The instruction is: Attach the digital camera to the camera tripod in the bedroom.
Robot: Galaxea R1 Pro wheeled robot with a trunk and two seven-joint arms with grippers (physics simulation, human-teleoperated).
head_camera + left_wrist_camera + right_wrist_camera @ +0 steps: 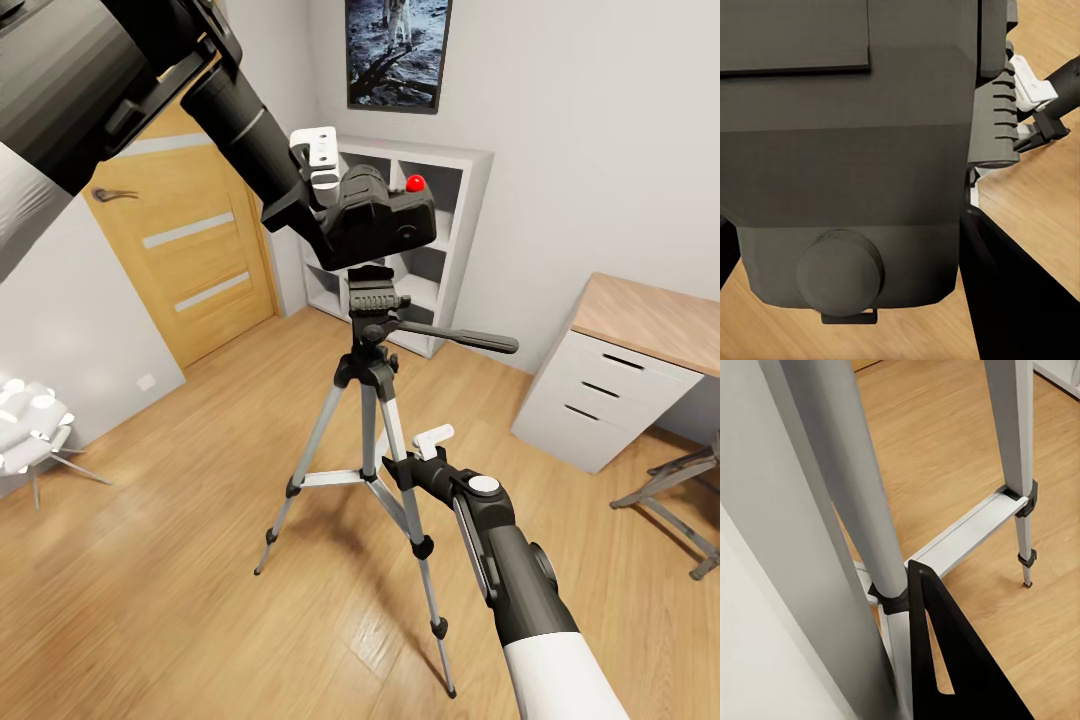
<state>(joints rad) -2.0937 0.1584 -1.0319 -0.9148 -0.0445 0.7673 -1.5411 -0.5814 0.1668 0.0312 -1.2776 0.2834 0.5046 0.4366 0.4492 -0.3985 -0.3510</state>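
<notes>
The digital camera (pixel 385 215) is held just above the camera tripod (pixel 372 400), and you can see its red dot. Your left gripper (pixel 322 165) is closed on the digital camera from the side. Your right gripper (pixel 425 445) is down by a silver tripod leg; you cannot tell how wide it is open. The tripod stands on the wood floor (pixel 180 560), near a wood door (pixel 190 250) and a white shelf (pixel 440 230).

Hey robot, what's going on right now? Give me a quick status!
Left hand shut on digital camera, right above camera tripod head. Right hand beside a tripod leg. Nothing in the way.
</notes>
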